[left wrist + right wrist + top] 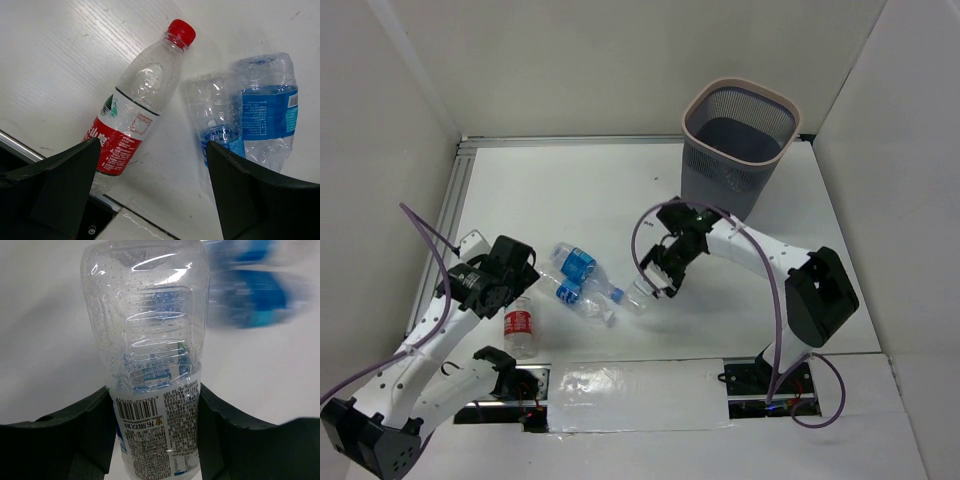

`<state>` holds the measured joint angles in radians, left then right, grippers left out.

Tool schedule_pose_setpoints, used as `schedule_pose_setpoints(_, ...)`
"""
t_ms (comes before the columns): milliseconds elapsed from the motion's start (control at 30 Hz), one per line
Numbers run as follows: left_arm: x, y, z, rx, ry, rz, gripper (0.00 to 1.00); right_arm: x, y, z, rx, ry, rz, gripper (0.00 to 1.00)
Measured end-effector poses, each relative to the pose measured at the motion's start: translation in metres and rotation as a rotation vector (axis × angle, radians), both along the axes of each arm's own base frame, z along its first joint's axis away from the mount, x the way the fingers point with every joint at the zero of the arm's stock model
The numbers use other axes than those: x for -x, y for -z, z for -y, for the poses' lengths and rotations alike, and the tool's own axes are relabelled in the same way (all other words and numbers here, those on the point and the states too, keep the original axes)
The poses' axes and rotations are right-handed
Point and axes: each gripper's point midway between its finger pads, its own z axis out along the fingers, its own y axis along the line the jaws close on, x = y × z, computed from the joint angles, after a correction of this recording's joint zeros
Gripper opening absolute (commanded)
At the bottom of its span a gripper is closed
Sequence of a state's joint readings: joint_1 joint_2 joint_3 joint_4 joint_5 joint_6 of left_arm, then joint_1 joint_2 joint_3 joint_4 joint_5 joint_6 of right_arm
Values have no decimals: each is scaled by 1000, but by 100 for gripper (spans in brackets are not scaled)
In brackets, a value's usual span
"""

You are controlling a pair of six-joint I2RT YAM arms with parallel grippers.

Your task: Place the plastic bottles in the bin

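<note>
The white table (570, 190) fills most of the top view. On it, in the upper right of the frame, stands the bin (715, 185), a tall grey mesh basket with a pale pinkish rim, upright and well apart from every bottle.

The right arm (760, 250) reaches from the lower right toward the centre of the frame. The left arm (430, 350) rises from the lower left corner.

Three plastic bottles lie on their sides in the middle of the table. A clear bottle (618, 296) is held above the table just left of centre, with its label end in the right gripper (655, 283). In the right wrist view this clear bottle (150, 340) runs up the middle of the frame. The right gripper (155, 390) has its jaws partly closed, and both fingers press against the sides of the printed label.

Two blue-labelled bottles (575, 263) lie side by side, touching, just left of the clear one. They are blurred in the upper right of the right wrist view.

A red-capped bottle (520, 328) with a red label lies at lower left, beside the left gripper (505, 275). In the left wrist view the left gripper (152, 150) gapes wide and holds nothing. The red-capped bottle (135, 115) slants between its fingers, and the blue-labelled bottles (267, 110) are at the right.
</note>
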<state>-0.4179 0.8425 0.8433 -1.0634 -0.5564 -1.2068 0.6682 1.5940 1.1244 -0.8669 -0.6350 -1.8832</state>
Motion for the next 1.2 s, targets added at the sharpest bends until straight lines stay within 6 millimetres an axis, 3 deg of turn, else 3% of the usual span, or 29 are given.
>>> schedule_pose_setpoints(67,-1,2,-1,-3,-7,-14,99,-16,-45,-24,-92,78,-11,28)
schedule_pose_setpoints(200,-4,11,-8,-29,-21,-69,99,-58,-192,-78,-412,260,9,30)
schedule_pose_setpoints(267,-6,15,-13,-43,-38,-98,99,-75,-263,-89,-575,340,40,33)
schedule_pose_setpoints(300,-6,17,-16,-49,-40,-110,99,-81,-295,-90,-657,377,55,33)
schedule_pose_setpoints(400,-10,20,-25,-64,-52,-128,99,-109,-361,-73,-821,546,81,35)
schedule_pose_setpoints(467,-12,21,-30,-71,-54,-140,99,-138,-384,-49,-881,675,102,38)
schedule_pose_setpoints(567,-16,27,-37,-93,-43,-179,99,-193,-393,3,-927,887,136,42)
schedule_pose_setpoints(667,-22,36,-39,-104,-11,-225,99,-238,-370,57,-905,1112,129,51)
schedule_pose_setpoints(700,-25,39,-39,-104,4,-236,99,-255,-353,81,-879,1188,126,55)
schedule_pose_setpoints(767,-30,44,-37,-93,37,-249,99,-272,-327,111,-836,1299,99,79)
schedule_pose_setpoints(833,-36,47,-36,-85,64,-249,99,-280,-304,134,-798,1376,62,99)
schedule_pose_setpoints(933,-39,52,-35,-82,99,-263,99,-283,-283,155,-759,1436,29,99)
schedule_pose_setpoints(1067,-41,59,-34,-85,133,-289,99,-275,-262,166,-741,1469,-53,99)
schedule_pose_setpoints(1200,-41,71,-30,-73,169,-337,99,-262,-253,176,-757,1488,-132,99)
